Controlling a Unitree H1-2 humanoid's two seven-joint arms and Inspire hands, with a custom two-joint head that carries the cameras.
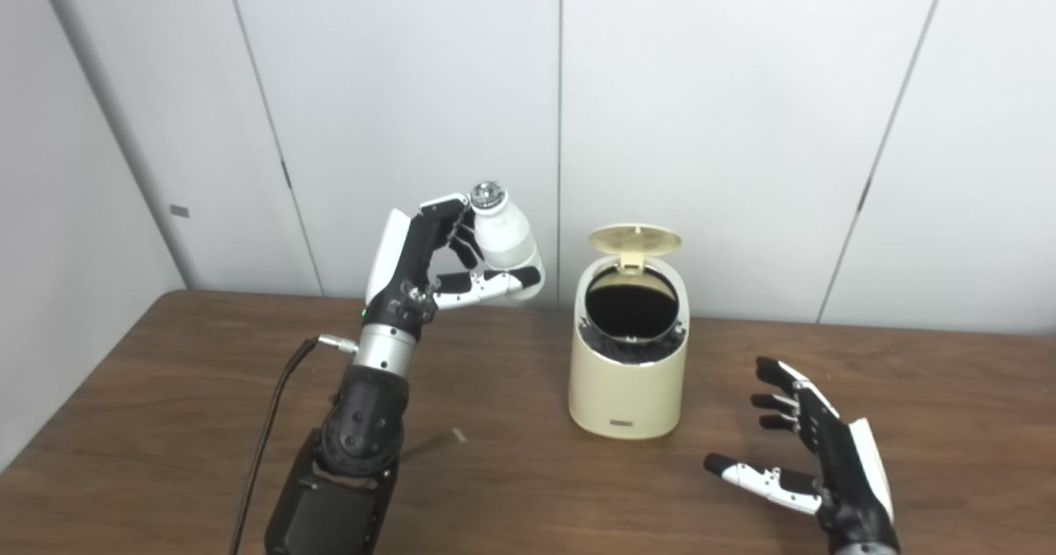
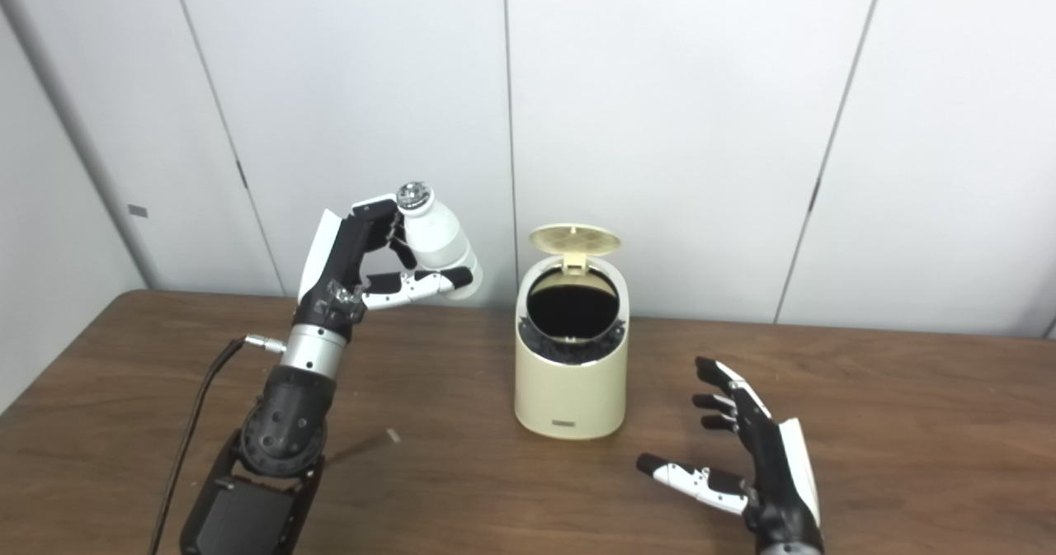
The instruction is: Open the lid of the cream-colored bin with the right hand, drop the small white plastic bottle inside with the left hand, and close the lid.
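Gripping the bottle (image 1: 505,233), left hand (image 1: 429,262) hovers beside the bin (image 1: 627,373); right hand (image 1: 813,452) spread.

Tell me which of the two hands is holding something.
The left hand, raised beside the bin, grips the white bottle. The right hand is open and empty, low over the table.

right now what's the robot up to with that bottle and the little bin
The left hand holds a small white plastic bottle raised in the air, up and to the left of the cream-colored bin. The bin stands on the wooden table with its lid flipped up and its dark opening exposed. The bottle is not yet over that opening. The right hand is open, low by the table to the right of the bin, touching nothing.
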